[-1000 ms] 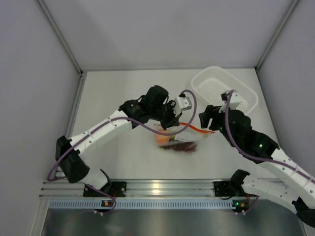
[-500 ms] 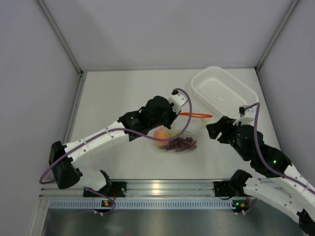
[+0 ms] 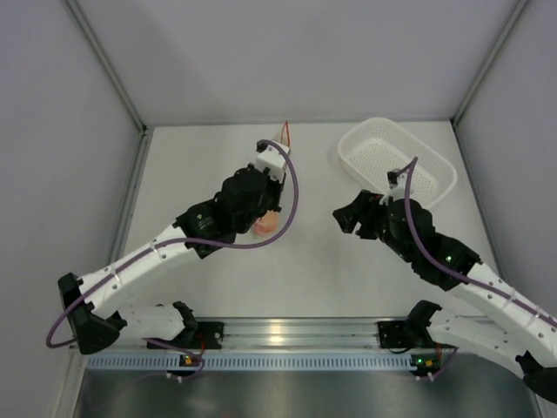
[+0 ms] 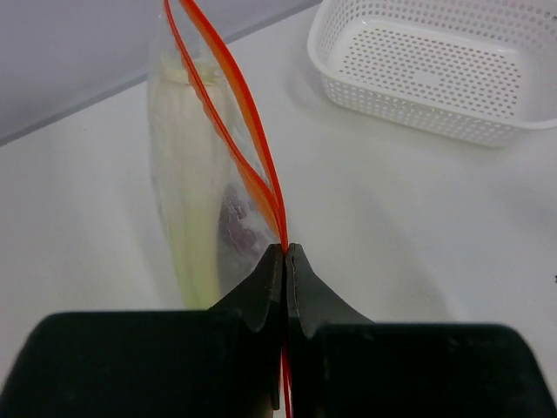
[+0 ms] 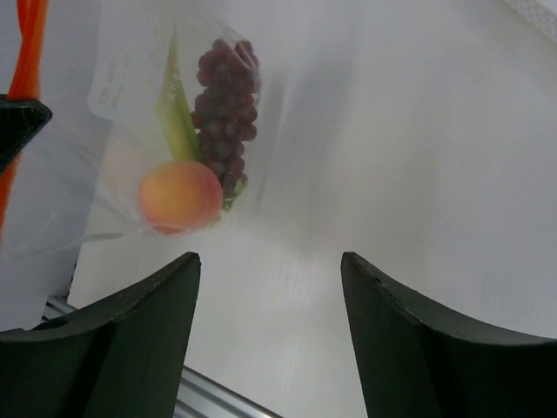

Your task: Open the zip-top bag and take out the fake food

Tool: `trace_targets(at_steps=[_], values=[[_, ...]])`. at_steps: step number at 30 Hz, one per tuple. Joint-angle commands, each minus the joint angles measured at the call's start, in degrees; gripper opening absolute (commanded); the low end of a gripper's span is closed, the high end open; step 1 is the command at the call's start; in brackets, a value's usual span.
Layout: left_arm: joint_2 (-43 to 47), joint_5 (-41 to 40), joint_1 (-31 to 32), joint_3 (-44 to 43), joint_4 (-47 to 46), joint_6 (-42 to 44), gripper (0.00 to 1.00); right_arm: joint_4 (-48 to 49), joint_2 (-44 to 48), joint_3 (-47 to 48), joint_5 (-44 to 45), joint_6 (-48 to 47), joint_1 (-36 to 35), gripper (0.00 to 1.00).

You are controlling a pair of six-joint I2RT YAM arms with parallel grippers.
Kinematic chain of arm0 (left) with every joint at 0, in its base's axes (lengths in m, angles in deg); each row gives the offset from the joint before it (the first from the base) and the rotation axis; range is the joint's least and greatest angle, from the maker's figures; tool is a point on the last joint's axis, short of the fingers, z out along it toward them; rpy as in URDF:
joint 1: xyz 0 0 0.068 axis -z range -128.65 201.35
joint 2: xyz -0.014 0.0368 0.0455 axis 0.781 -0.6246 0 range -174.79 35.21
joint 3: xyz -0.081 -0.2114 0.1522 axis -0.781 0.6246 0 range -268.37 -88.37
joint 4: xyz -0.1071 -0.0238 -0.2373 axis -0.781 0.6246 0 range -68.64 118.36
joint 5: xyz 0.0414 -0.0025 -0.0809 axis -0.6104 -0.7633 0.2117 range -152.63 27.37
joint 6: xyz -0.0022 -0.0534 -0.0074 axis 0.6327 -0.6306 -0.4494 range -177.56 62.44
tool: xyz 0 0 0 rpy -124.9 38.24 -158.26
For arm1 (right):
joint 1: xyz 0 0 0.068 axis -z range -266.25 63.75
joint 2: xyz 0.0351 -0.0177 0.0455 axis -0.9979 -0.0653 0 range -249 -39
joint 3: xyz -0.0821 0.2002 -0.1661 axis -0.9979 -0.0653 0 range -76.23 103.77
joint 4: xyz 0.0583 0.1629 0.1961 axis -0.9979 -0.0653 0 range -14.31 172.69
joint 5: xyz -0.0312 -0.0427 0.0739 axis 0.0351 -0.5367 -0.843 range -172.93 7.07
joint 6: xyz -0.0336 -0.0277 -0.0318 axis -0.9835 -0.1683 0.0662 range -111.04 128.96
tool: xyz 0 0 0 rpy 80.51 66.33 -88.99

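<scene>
My left gripper (image 4: 285, 254) is shut on the orange-red zipper strip (image 4: 228, 97) of the clear zip-top bag (image 5: 165, 131) and holds it hanging in the air. The two zipper strips part above the jaws. Inside hang the dark grape bunch (image 5: 226, 96), the green stalk (image 5: 178, 117) and the round orange-pink fruit (image 5: 180, 196). In the top view the left gripper (image 3: 280, 148) is at the far middle, and the fruit (image 3: 265, 225) peeks out below the arm. My right gripper (image 5: 270, 261) is open and empty, apart from the bag, to its right (image 3: 346, 219).
A white perforated basket (image 3: 396, 161) stands empty at the far right; it also shows in the left wrist view (image 4: 435, 70). Grey walls enclose the table on three sides. A metal rail (image 3: 278, 335) runs along the near edge.
The left arm has lifted the bag off the table and swung it toward the far side. The right gripper has moved off the zipper strip, then left toward the middle.
</scene>
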Motion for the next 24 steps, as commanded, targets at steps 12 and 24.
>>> trace_targets(at_steps=[12, 24], values=[[-2.84, 4.07, 1.7, 14.42, -16.42, -11.07, 0.0, 13.2, -14.1, 1.79, -5.19, 2.34, 1.81, 0.66], [-2.75, 7.33, 3.63, 14.42, -17.84, -13.09, 0.0, 15.14, -22.28, 8.2, -7.99, 2.87, 6.46, 0.63]])
